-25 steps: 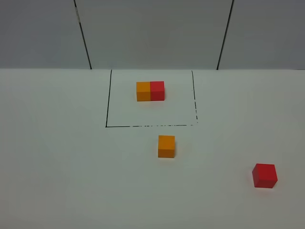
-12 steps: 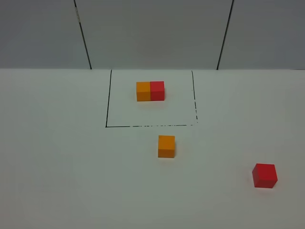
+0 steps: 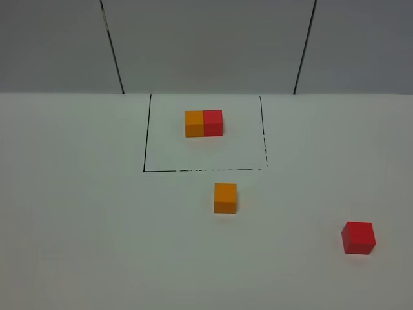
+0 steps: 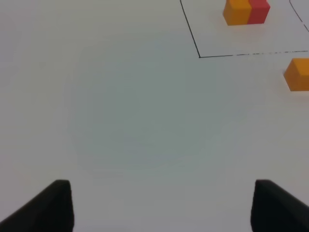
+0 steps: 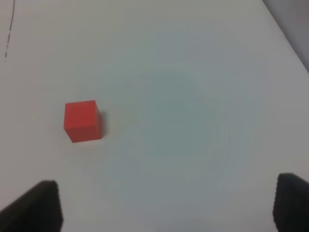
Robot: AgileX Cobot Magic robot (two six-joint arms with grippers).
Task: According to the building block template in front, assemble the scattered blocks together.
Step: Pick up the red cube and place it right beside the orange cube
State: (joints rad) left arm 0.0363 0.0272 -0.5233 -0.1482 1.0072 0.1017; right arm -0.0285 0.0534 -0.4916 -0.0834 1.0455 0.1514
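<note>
The building block template (image 3: pixel 203 123) is an orange cube and a red cube joined flush inside a black drawn rectangle at the back of the table; it also shows in the left wrist view (image 4: pixel 246 11). The loose orange cube (image 3: pixel 225 197) sits just in front of the rectangle and shows at the edge of the left wrist view (image 4: pixel 298 74). The loose red cube (image 3: pixel 358 237) sits at the front right, also in the right wrist view (image 5: pixel 82 121). My left gripper (image 4: pixel 161 208) and right gripper (image 5: pixel 164 205) are open and empty, well apart from the cubes. Neither arm shows in the exterior view.
The black rectangle line (image 3: pixel 193 170) marks the template area on the white table (image 3: pixel 84 213). A grey panelled wall (image 3: pixel 206 45) stands behind. The table's right edge (image 5: pixel 285 34) shows in the right wrist view.
</note>
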